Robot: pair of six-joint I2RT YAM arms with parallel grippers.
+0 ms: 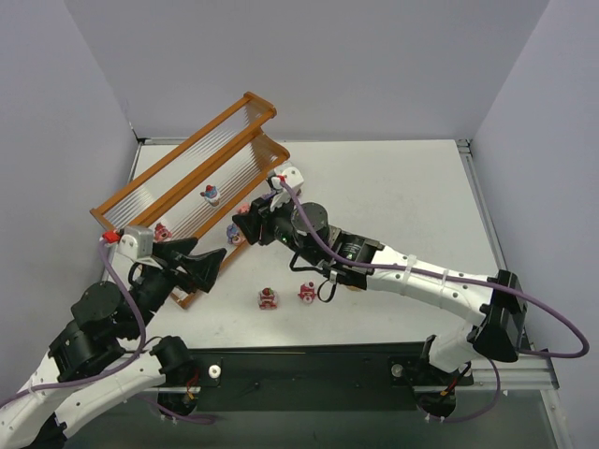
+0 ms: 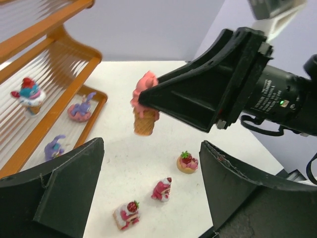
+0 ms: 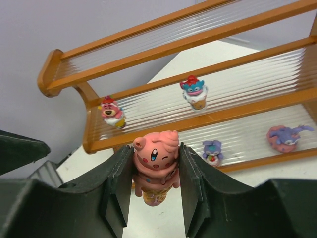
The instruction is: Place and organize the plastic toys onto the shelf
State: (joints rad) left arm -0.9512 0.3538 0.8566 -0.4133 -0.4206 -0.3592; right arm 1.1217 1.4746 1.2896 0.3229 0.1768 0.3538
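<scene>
Plastic toys (image 1: 268, 298) in three groups, taken from the left. Farthest left, on the shelf (image 1: 187, 178), four parked: a pink bear figure (image 3: 111, 112) and a blue figure with a red cap (image 3: 194, 93) on the middle tier, a small purple figure (image 3: 212, 151) and a purple figure on a pink donut (image 3: 285, 137) on the lowest tier. Next, left gripper (image 1: 211, 248), just beside the shelf's near end, jaws spread wide with nothing between them, on the move. Then right gripper (image 3: 154, 153), clenched on a pink ice-cream cone toy (image 2: 144, 106): toy pinched at its sides between the two pads, close to the fingertips, upright, face toward the wrist camera, cone pointing down, apparently raised off the table (image 1: 393, 187) and just in front of the lowest tier. Rightmost, loose on the table and apart from both sets of jaws: a strawberry cake slice (image 2: 127, 214), a pink-and-red figure (image 2: 162, 189), a strawberry donut (image 2: 187, 162). Reads as the carry-and-place step for the cone toy, grasp made, set-down not yet done. Next move, probably: reaching forward over a tier, choosing a gap beside the figures there, lowering to slat contact with the toy kept upright, then releasing gently, given a narrow cone base on ribbed slats, likely prone to tipping.
</scene>
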